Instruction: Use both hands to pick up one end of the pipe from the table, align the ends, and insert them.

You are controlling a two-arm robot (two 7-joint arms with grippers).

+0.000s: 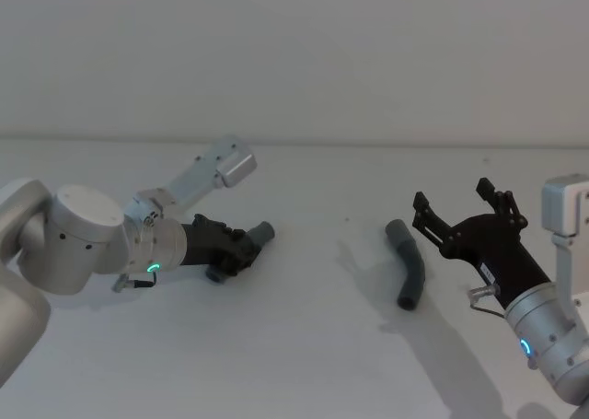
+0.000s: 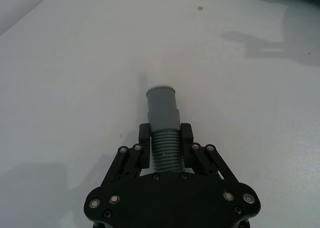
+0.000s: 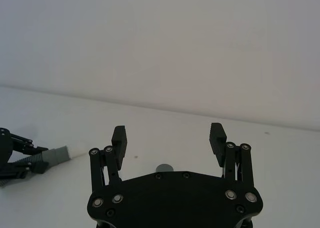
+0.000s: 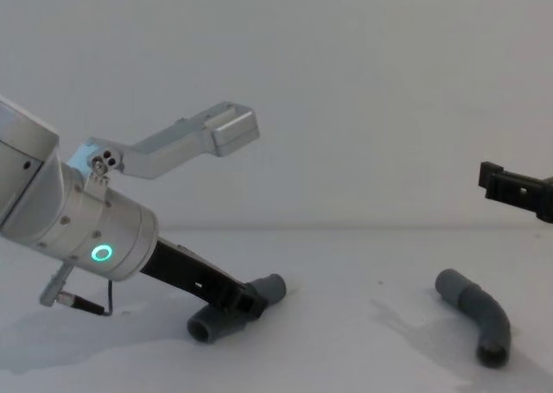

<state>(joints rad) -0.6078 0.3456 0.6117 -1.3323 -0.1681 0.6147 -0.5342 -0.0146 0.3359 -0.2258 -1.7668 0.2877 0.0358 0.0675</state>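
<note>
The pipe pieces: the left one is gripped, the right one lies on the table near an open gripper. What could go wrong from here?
The left gripper pinches the left piece on its ribs behind the cuff; it could twist there, throwing the cuff off line.
The open right gripper hangs above the curved right piece lying loose on the table; closing off-centre may roll it away.
</note>
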